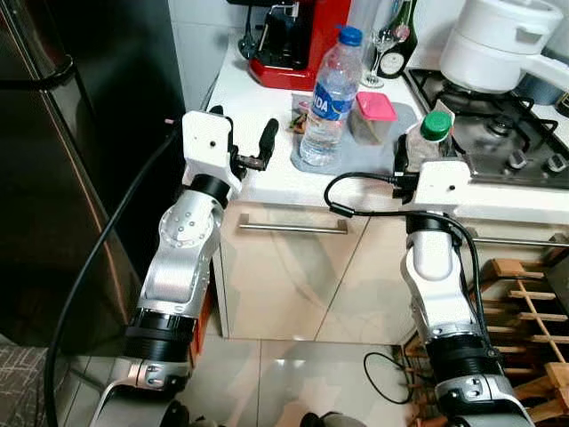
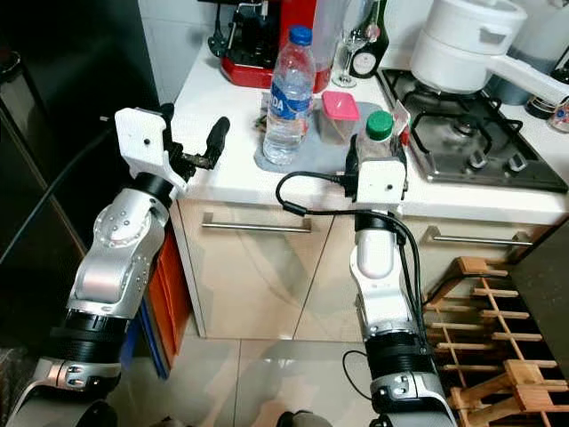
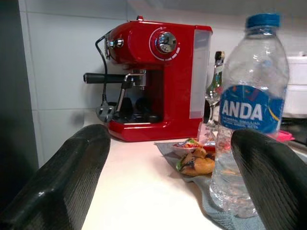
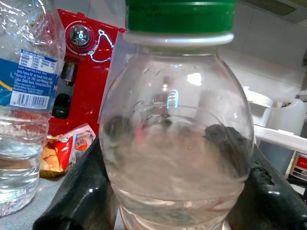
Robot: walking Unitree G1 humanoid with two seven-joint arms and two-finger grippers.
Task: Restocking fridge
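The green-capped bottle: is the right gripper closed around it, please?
Yes, the right gripper has a black finger on each side of the green-capped bottle, pressed against its clear body.

On the counter [image 1: 267, 182] I counted two plastic bottles: one blue-capped water bottle [image 1: 331, 100] and one green-capped bottle [image 1: 428, 142] nearer the front edge. There was one red coffee machine [image 1: 298, 40] at the back, one pink-lidded container [image 1: 373, 117], one wine glass [image 1: 386, 49] and one dark glass bottle [image 1: 399, 40]. One white pot [image 1: 498, 44] sat on the one gas hob [image 1: 498, 133].
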